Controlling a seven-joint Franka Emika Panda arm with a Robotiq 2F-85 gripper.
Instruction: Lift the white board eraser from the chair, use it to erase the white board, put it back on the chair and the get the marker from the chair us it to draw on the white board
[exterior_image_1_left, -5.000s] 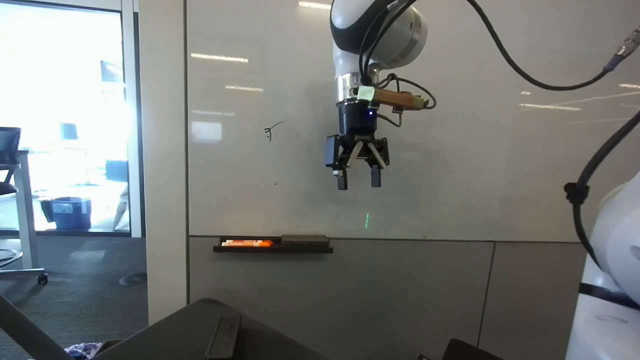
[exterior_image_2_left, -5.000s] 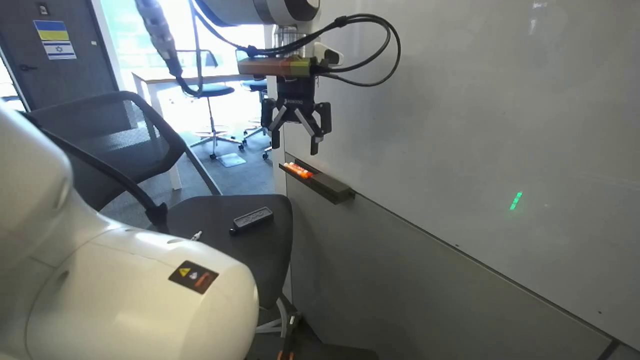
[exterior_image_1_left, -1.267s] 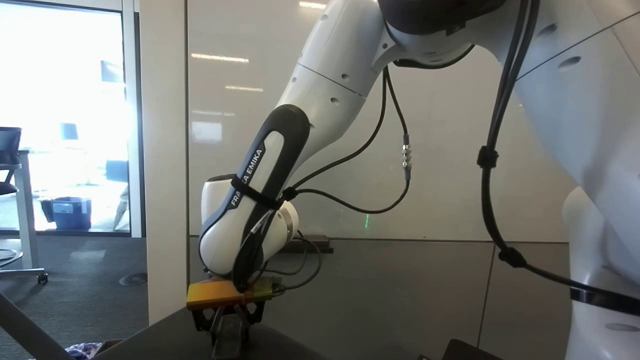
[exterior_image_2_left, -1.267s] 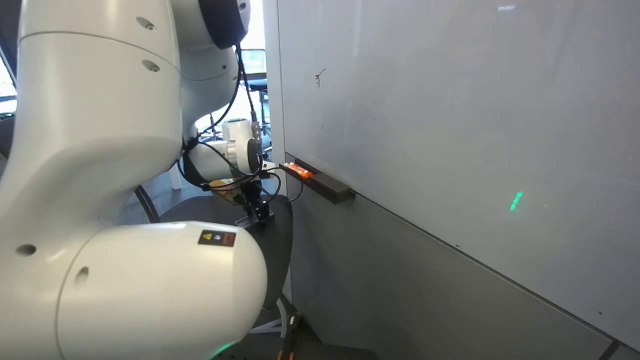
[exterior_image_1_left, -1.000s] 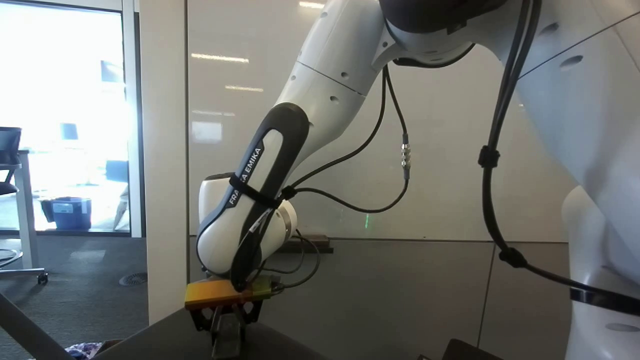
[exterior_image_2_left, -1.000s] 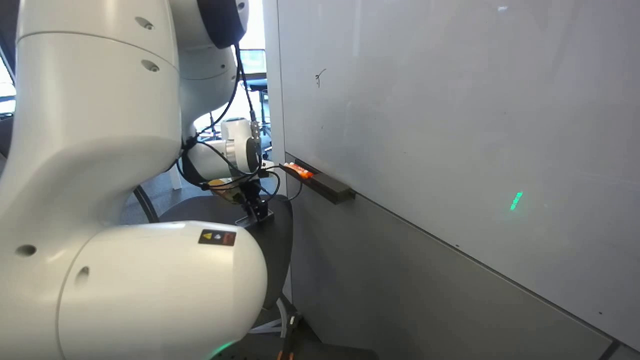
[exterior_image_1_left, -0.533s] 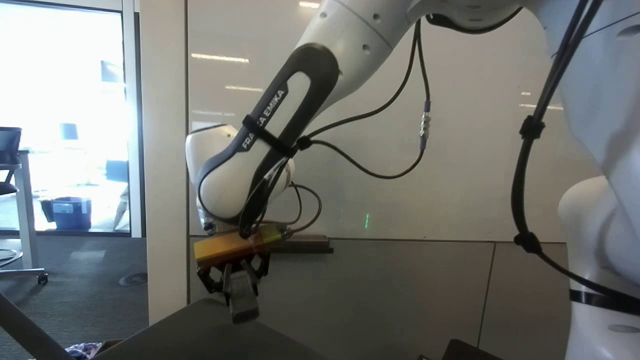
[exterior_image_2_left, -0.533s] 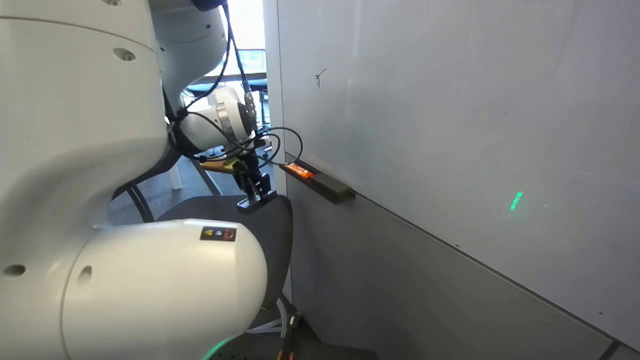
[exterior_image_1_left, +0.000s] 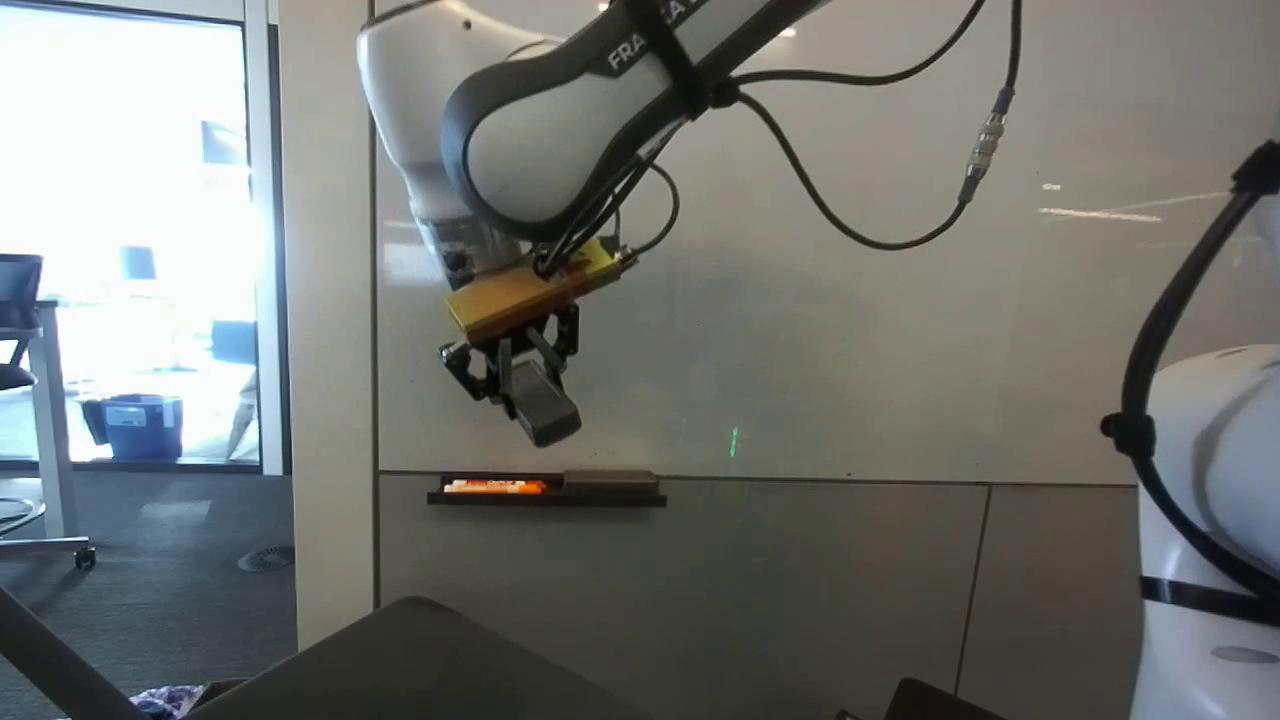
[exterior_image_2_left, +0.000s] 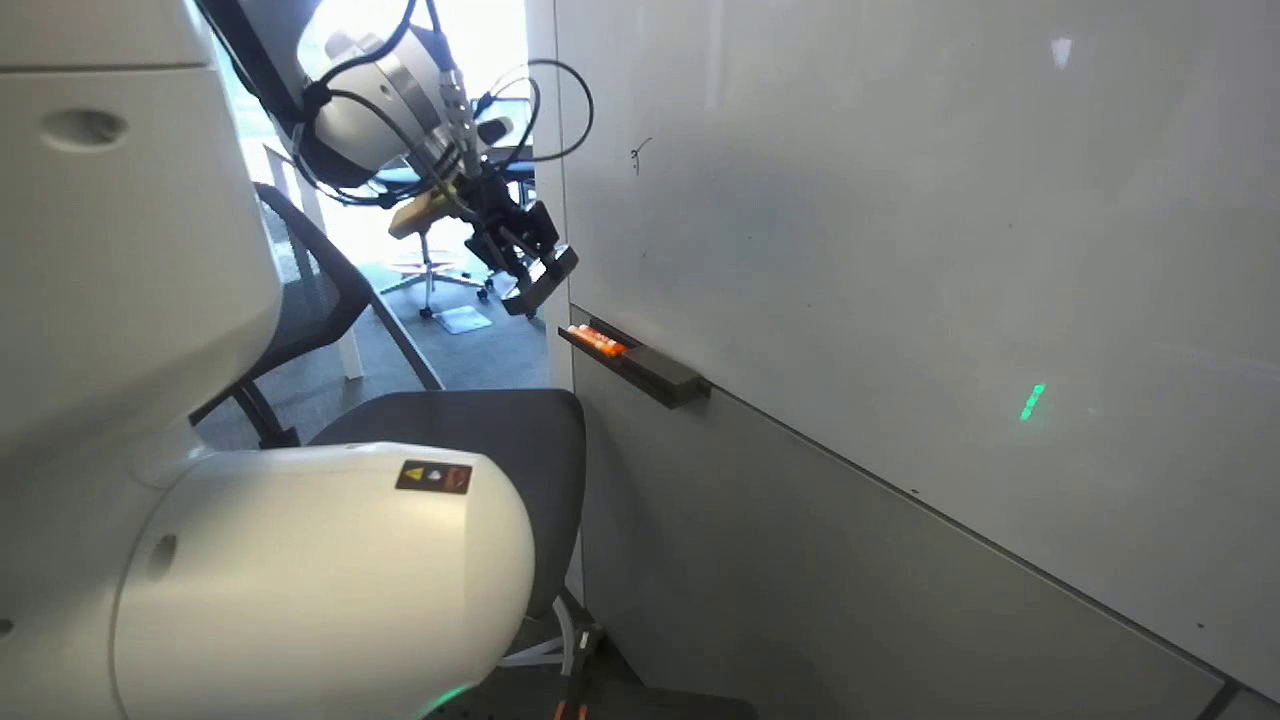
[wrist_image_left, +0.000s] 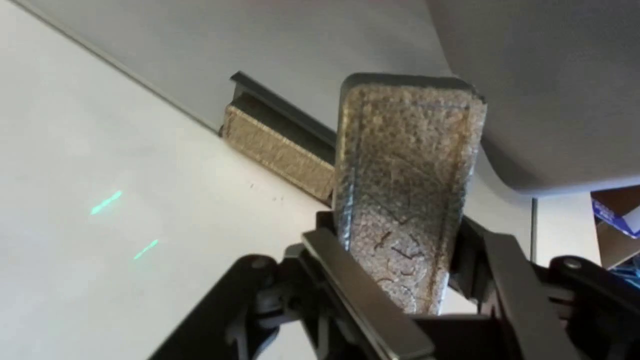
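Hand (wrist_image_left: 396, 240) clasps tilted eraser (wrist_image_left: 411, 160) midair, well apart from chair (exterior_image_2_left: 475, 418).

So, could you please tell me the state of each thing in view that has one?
gripper, shut on the eraser
eraser, held clear of the chair, tilted
white board, bearing a small dark scribble
tray ledge, holding orange markers and a second eraser
chair, upright
blue bin, upright

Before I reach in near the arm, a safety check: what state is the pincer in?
Pincer: closed, holding the board eraser.
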